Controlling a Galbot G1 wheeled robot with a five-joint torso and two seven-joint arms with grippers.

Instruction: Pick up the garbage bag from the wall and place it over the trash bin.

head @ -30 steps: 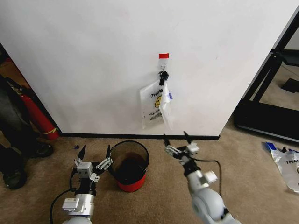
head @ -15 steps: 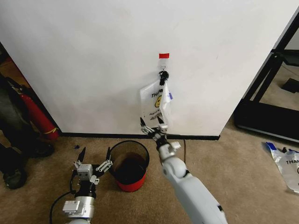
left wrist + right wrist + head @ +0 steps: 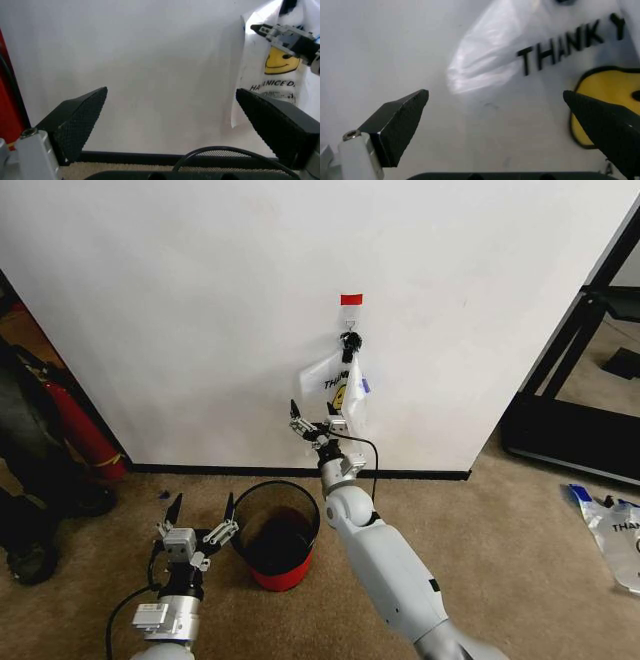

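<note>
The garbage bag (image 3: 338,392), see-through with a yellow smiley and "THANK YOU" print, hangs from a black hook (image 3: 350,343) on the white wall (image 3: 200,310), below a red tape strip (image 3: 350,299). My right gripper (image 3: 313,418) is open and raised to the bag's lower left part, close to the plastic. In the right wrist view the bag (image 3: 545,71) spreads between the open fingers (image 3: 400,122). The trash bin (image 3: 262,489), black-rimmed with a red base, stands on the carpet below. Left of the bin, my left gripper (image 3: 204,502) is open and low; from its wrist the bag (image 3: 272,80) shows.
A black baseboard (image 3: 200,470) runs along the wall's foot. A red fire extinguisher (image 3: 75,425) and a person in dark trousers stand at the left. A black frame (image 3: 570,380) is at the right, with another printed bag (image 3: 612,528) flat on the carpet.
My right arm has stretched forward, from above the carpet right of the bin to the hanging bag. The left arm, the bin and the bag have not moved.
</note>
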